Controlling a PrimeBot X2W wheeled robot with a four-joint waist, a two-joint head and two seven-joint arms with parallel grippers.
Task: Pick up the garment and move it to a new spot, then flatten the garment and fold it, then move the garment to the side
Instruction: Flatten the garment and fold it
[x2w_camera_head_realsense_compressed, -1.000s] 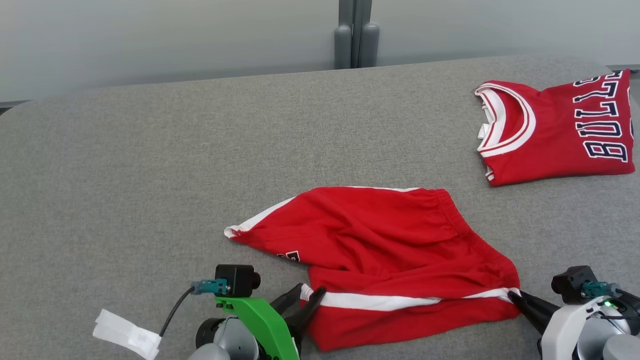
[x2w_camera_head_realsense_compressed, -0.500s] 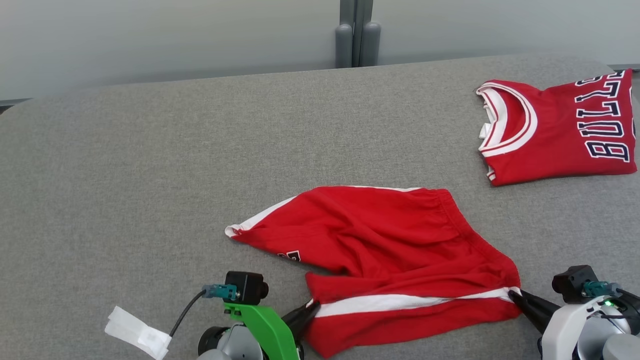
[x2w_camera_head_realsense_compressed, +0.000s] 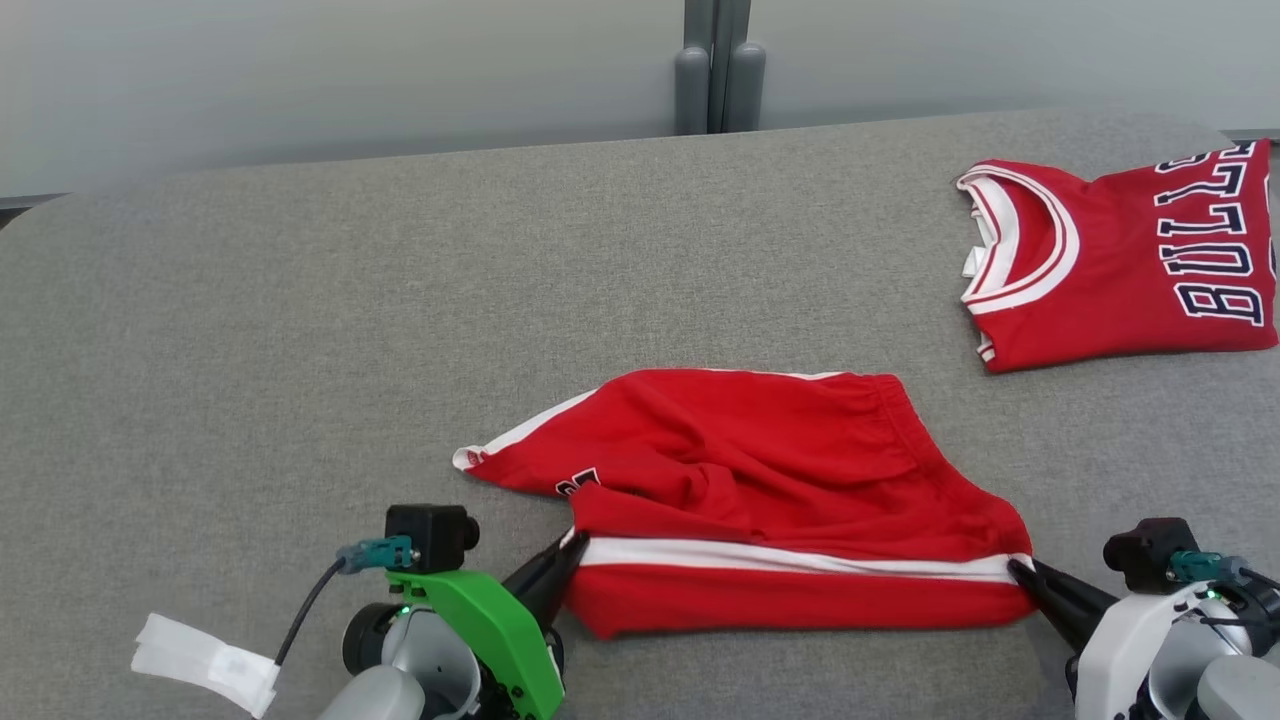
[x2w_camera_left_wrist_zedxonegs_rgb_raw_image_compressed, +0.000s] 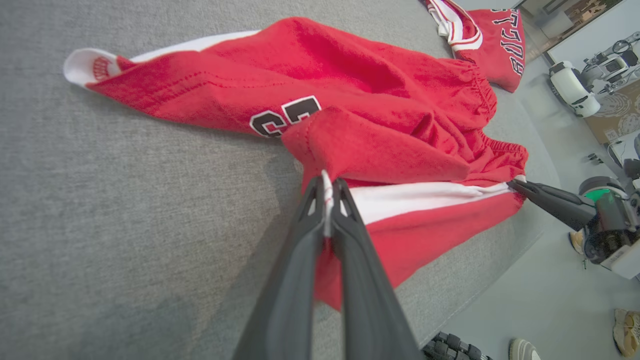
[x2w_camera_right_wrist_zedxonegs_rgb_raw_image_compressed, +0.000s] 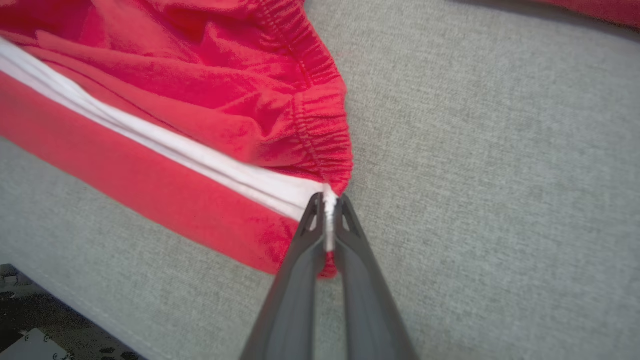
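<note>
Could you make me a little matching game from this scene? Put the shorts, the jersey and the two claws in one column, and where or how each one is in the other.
1. shorts
2. jersey
3. left gripper
4. right gripper

A. shut on the waistband end of the white stripe
B. folded, at the table's far right
C. shut on the leg-hem end of the white stripe
D. rumpled, held at two corners

Pairs: 1-D, 2-B, 3-C, 4-A
</note>
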